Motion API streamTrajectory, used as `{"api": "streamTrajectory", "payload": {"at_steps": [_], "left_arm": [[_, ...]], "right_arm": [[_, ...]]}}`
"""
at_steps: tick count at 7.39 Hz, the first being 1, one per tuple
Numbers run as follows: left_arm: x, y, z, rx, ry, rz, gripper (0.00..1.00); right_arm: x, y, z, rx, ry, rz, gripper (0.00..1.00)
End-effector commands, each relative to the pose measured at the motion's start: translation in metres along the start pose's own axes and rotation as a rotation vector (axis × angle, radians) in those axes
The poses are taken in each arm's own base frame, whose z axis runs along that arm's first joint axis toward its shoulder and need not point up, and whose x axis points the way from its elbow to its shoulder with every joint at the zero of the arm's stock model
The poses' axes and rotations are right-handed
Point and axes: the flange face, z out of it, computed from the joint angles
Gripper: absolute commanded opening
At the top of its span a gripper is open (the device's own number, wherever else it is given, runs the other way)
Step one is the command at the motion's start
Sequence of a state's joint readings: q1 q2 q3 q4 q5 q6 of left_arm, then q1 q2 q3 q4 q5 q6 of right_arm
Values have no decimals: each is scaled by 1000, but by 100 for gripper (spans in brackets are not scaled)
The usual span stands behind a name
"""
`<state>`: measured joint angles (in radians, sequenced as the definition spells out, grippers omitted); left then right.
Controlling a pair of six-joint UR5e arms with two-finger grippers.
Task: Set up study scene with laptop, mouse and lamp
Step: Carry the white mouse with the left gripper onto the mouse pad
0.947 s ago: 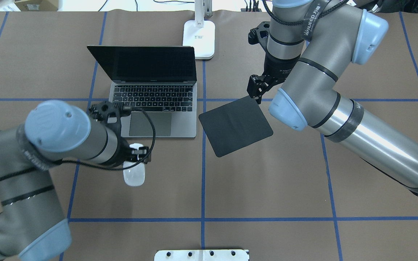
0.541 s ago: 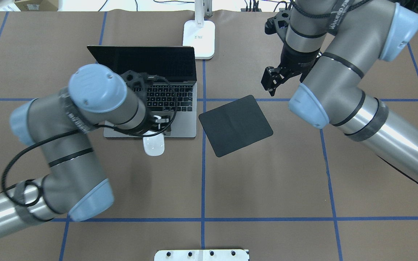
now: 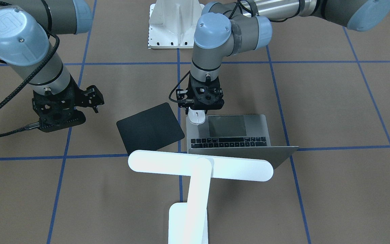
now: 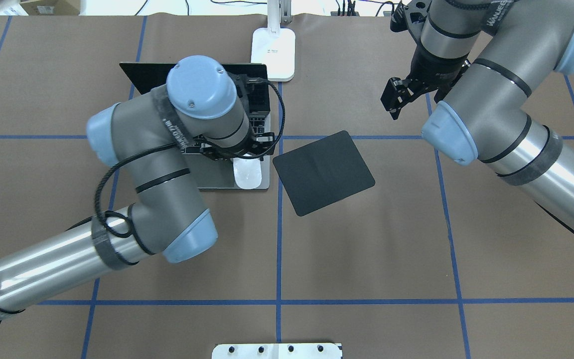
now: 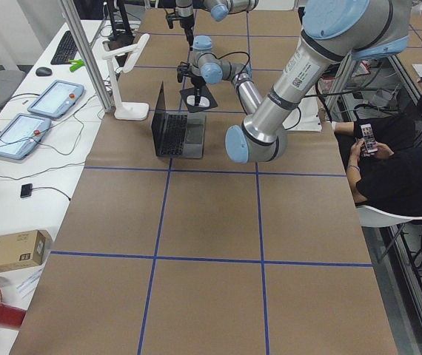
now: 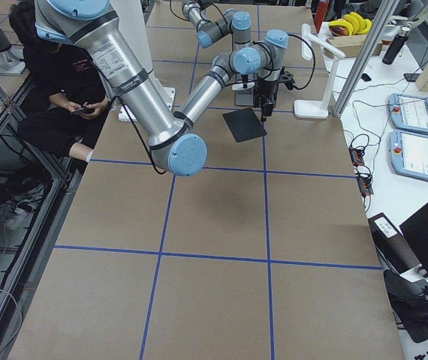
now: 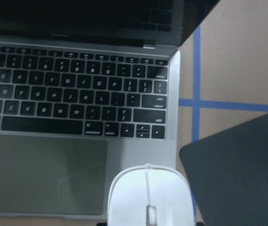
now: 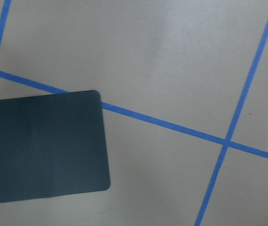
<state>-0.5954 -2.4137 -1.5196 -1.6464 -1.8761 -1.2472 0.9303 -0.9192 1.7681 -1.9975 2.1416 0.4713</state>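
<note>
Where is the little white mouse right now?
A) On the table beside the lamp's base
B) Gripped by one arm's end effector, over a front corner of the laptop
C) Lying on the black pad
B: the mouse is in the left end effector, over the laptop's front corner beside the trackpad; the black pad has nothing on it.

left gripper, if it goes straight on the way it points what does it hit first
The left gripper points down holding the mouse, so the mouse would likely meet the laptop first, at the palm rest corner nearest the mouse pad. Its height above is unclear.
</note>
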Motion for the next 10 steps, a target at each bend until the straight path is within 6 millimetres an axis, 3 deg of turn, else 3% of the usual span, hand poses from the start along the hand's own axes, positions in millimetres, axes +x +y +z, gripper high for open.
{"api": "streamTrajectory", "payload": {"at_steps": [1,3,8,10], "left_arm": [[35,-18,22,5,20,-3,63],[63,-29,27,8,30,0,63],[86,-27,48,-2,42,14,65],[88,-24,48,-4,45,21,84]], "right_arm": [[5,-1,0,-1,2,5,100],[8,-1,1,-1,6,10,100],[28,6,22,60,-22,-26,100],[36,3,12,77,-27,-17,100]]}}
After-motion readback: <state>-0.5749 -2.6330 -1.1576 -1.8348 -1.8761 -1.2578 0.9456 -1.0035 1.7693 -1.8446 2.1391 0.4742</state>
